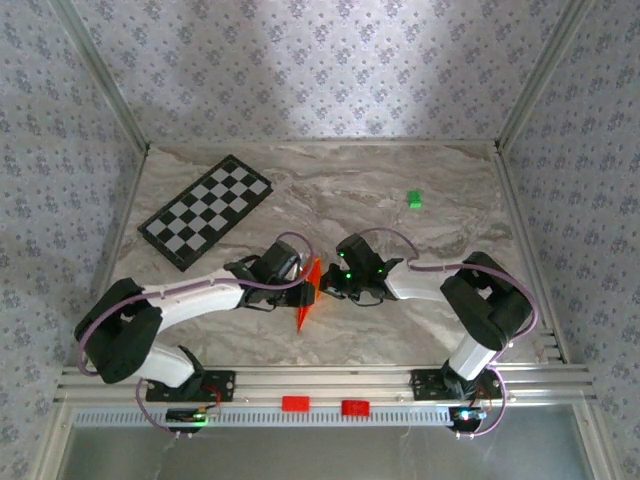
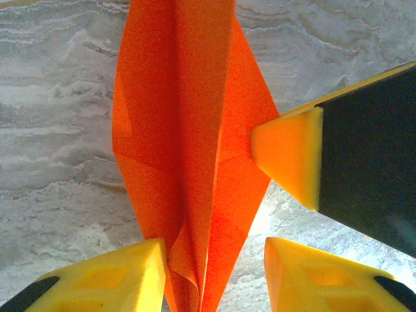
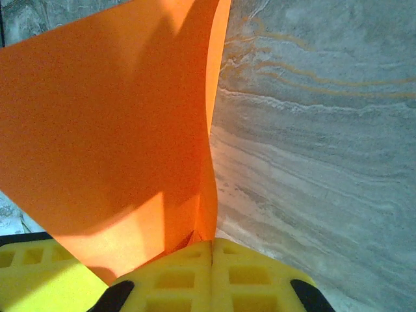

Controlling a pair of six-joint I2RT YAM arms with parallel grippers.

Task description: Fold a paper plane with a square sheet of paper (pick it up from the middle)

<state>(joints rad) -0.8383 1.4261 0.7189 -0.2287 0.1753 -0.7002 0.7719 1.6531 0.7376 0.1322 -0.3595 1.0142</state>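
Low in the left wrist view, the left gripper is standing with fingers apart, the folded orange paper rising upright between them and leaning on the lower-left finger. Right of it, the right gripper is pinching the paper's edge, fingers together. For a clean crease, I judge the left should be closing squarely on the centre fold while the right is holding firm without tugging
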